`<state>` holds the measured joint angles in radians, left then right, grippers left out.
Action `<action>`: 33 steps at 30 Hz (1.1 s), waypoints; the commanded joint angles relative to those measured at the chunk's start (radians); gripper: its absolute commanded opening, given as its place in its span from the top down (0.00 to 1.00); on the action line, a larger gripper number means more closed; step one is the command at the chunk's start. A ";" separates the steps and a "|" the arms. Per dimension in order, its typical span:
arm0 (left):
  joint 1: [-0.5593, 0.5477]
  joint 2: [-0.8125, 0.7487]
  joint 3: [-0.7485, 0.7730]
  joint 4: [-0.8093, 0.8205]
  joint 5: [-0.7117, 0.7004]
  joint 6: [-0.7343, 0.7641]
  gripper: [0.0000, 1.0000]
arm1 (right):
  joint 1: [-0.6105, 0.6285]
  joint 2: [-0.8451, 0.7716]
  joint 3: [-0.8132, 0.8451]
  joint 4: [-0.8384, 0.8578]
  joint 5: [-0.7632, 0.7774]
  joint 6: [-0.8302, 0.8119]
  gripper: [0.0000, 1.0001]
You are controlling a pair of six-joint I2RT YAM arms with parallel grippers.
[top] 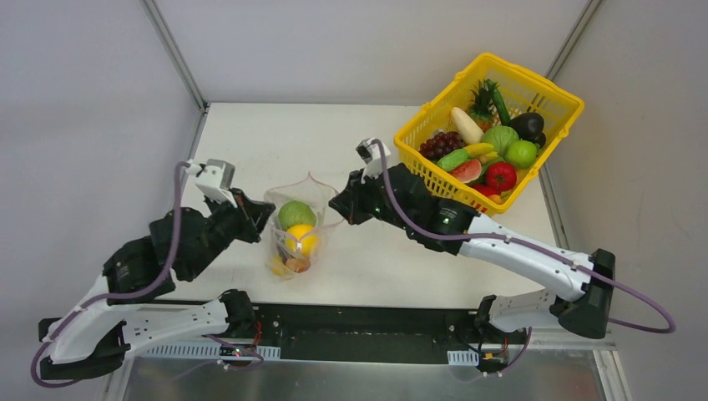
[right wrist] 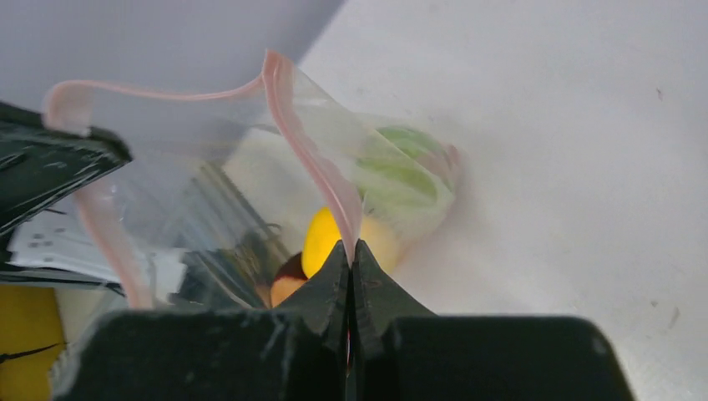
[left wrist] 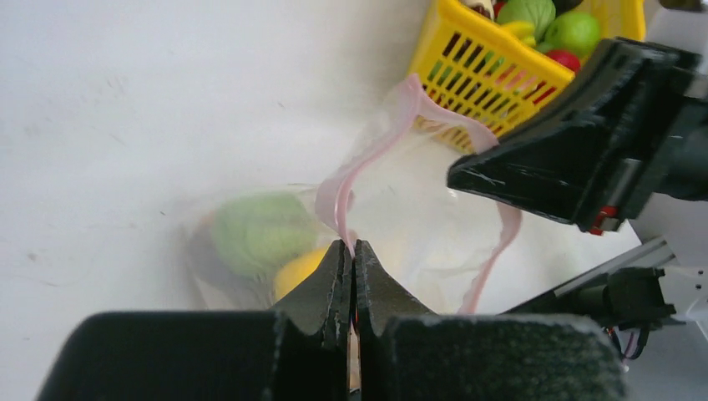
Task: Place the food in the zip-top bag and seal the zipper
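Observation:
The clear zip-top bag (top: 294,200) hangs above the white table between my arms with its mouth held up and apart. Inside it lie a green cabbage (top: 296,214), a yellow fruit (top: 302,241) and a small brownish piece low down. My left gripper (left wrist: 351,247) is shut on the pink zipper (left wrist: 367,159) at the bag's left edge. On the right edge, my right gripper (right wrist: 351,247) is shut on the zipper (right wrist: 309,159). The right wrist view shows the yellow fruit (right wrist: 321,238) and the cabbage (right wrist: 401,171) through the plastic.
A yellow lattice basket (top: 438,96) sits at the back right corner, holding several toy fruits and vegetables, among them a red tomato (top: 501,176) and purple grapes (top: 439,144). Grey walls close in the table at the back and sides.

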<state>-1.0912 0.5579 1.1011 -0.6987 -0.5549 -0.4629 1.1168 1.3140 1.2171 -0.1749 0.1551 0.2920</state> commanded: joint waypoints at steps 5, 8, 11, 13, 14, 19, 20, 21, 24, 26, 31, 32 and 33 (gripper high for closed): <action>0.010 0.203 0.330 -0.410 -0.184 0.011 1.00 | -0.040 0.079 0.245 -0.015 -0.071 -0.001 1.00; 0.010 0.225 0.276 -0.355 -0.130 0.024 1.00 | -0.042 0.110 0.283 -0.066 -0.060 -0.003 1.00; 0.011 0.255 0.261 -0.292 -0.109 0.025 1.00 | -0.065 0.125 0.248 -0.072 -0.072 -0.001 0.97; 0.013 0.261 0.250 -0.232 -0.110 0.057 1.00 | -0.098 0.152 0.248 -0.127 -0.047 0.012 0.97; 0.019 0.262 0.250 -0.208 -0.113 0.070 1.00 | -0.117 0.155 0.243 -0.141 -0.050 0.019 0.97; 0.104 0.311 0.299 -0.124 -0.015 0.162 1.00 | -0.230 0.137 0.228 -0.127 -0.132 0.034 0.92; 0.127 0.332 0.308 -0.124 0.015 0.172 1.00 | -0.254 0.140 0.233 -0.126 -0.172 0.034 0.85; 0.152 0.358 0.309 -0.121 0.041 0.173 1.00 | -0.273 0.144 0.242 -0.133 -0.200 0.032 0.83; 0.200 0.395 0.295 -0.125 0.062 0.161 1.00 | -0.323 0.145 0.283 -0.195 -0.213 -0.005 0.64; 0.218 0.403 0.276 -0.121 0.082 0.155 1.00 | -0.360 0.135 0.321 -0.230 -0.195 -0.030 0.40; 0.232 0.408 0.204 -0.066 0.147 0.130 1.00 | -0.447 0.044 0.349 -0.249 -0.074 -0.112 0.22; 0.231 0.407 0.190 -0.049 0.161 0.121 1.00 | -0.476 0.015 0.343 -0.249 -0.019 -0.123 0.20; 0.231 0.405 0.177 -0.028 0.175 0.114 1.00 | -0.504 -0.001 0.337 -0.250 0.031 -0.133 0.17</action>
<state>-0.8688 0.9783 1.3186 -0.8185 -0.4503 -0.3340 0.6861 1.4399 1.5112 -0.4114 0.0177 0.2356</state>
